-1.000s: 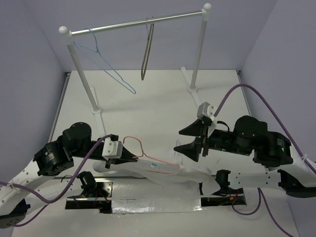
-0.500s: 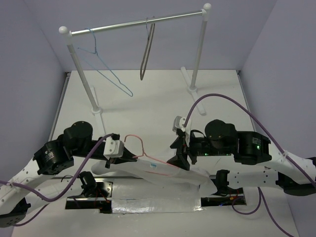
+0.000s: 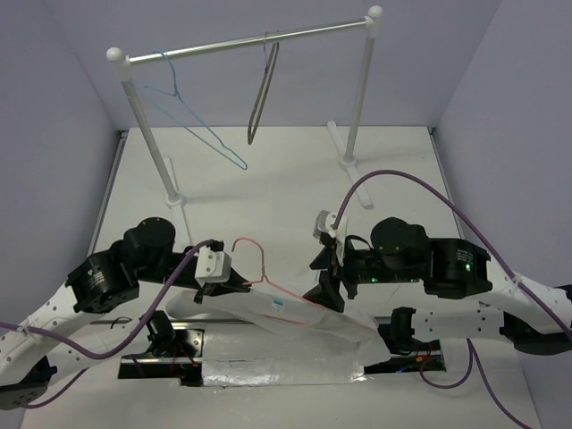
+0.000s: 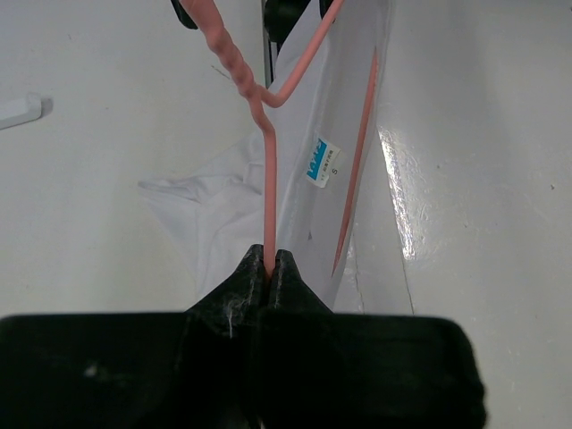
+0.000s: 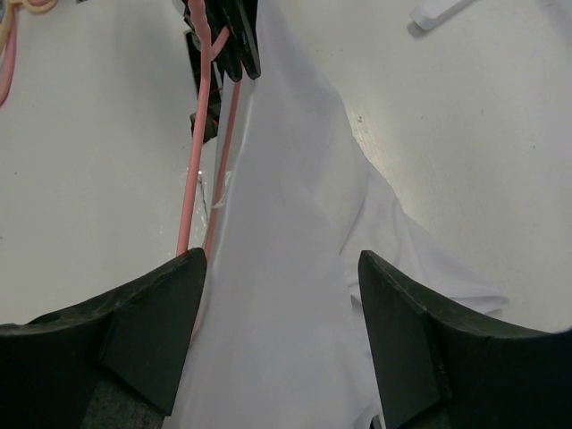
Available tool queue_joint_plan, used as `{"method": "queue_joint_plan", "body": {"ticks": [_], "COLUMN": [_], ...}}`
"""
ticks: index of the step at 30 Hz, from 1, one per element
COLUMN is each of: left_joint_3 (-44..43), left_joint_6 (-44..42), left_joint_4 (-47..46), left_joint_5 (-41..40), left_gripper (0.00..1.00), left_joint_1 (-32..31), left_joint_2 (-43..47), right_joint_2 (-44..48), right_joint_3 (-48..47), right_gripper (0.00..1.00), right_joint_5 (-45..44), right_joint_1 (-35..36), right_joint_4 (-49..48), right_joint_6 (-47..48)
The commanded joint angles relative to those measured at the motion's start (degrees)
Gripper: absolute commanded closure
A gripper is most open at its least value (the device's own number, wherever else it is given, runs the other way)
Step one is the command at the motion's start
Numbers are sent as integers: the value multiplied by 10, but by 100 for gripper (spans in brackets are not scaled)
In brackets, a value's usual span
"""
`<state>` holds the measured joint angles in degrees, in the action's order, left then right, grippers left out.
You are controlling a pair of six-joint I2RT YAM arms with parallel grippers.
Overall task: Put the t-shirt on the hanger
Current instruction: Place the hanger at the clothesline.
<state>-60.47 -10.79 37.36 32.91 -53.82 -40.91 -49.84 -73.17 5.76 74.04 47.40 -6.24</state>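
Note:
The white t-shirt [image 3: 295,315] hangs stretched along the pink-red wire hanger [image 3: 264,273] near the table's front; its blue neck label [image 4: 323,162] shows beside the wire. My left gripper [image 3: 239,285] is shut on the hanger's wire [image 4: 269,192] just below the twisted neck and holds it up. My right gripper [image 3: 323,293] is open, its two fingers astride the shirt's fabric [image 5: 286,295] at the hanger's right end, with the pink wire [image 5: 192,170] beside the left finger. Part of the hanger is hidden inside the shirt.
A white clothes rail [image 3: 250,43] stands at the back with a light-blue wire hanger [image 3: 192,125] and a grey-brown hanger [image 3: 261,98] on it. Its two feet [image 3: 175,198] rest on the table. Black base plates [image 3: 268,366] lie at the near edge.
My right gripper moved down to the shirt's right end. My left gripper stayed almost still with the hanger. The hangers on the rail sway.

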Motion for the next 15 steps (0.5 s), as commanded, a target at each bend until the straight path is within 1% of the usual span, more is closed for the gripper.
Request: {"method": "queue_joint_plan", "body": {"ticks": [1, 5, 11, 14, 15], "left_joint_3": [-23, -29, -26, -26, -26], "left_joint_6": [-7, -7, -7, -6, -6], "left_joint_4": [-30, -24, -26, -26, -27], "left_joint_5": [-17, -17, -19, -21, -21], "left_gripper": [100, 100, 100, 100, 100], "left_joint_1": [0, 1, 1, 1, 1], "left_joint_2": [-5, -16, -15, -14, -15], "right_joint_2": [10, 8, 23, 24, 22], "right_joint_3": [-25, -33, -33, -46, -49], "right_gripper": [22, 21, 19, 14, 14], "right_joint_5": [5, 6, -3, 0, 1], "right_joint_1": [0, 0, 1, 0, 0], "right_joint_4": [9, 24, 23, 29, 31], "right_joint_6": [-11, -13, -22, -25, -27]}}
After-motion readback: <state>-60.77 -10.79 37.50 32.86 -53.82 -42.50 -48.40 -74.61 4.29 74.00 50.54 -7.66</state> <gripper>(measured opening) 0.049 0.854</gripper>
